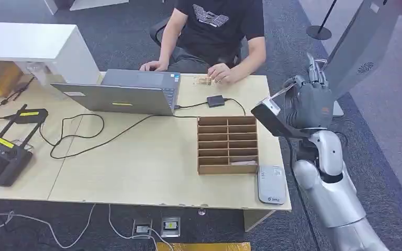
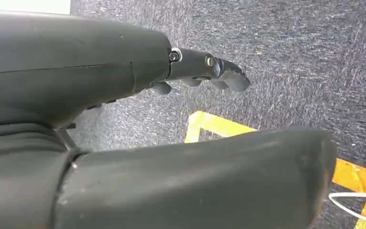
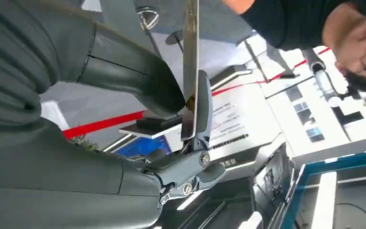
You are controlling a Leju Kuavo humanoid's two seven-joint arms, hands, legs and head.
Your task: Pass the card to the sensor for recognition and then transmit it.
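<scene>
My right hand (image 1: 308, 107) is raised off the table's right edge, and it pinches a dark card (image 1: 270, 119) between thumb and fingers. In the right wrist view the card (image 3: 189, 67) appears edge-on, clamped between the thumb and a finger (image 3: 202, 109). The grey sensor pad (image 1: 271, 184) lies flat at the table's front right corner, below and nearer than the card. A person sits across the table with a hand (image 1: 221, 71) resting on its far edge. My left hand (image 2: 205, 71) hangs over the carpet with its fingers open, holding nothing.
A wooden slotted organizer (image 1: 227, 145) stands left of the sensor pad. An open laptop (image 1: 131, 91), cables, a small black box (image 1: 215, 101) and a black controller (image 1: 1, 157) occupy the table (image 1: 136, 167). A grey kiosk (image 1: 364, 47) stands at the right.
</scene>
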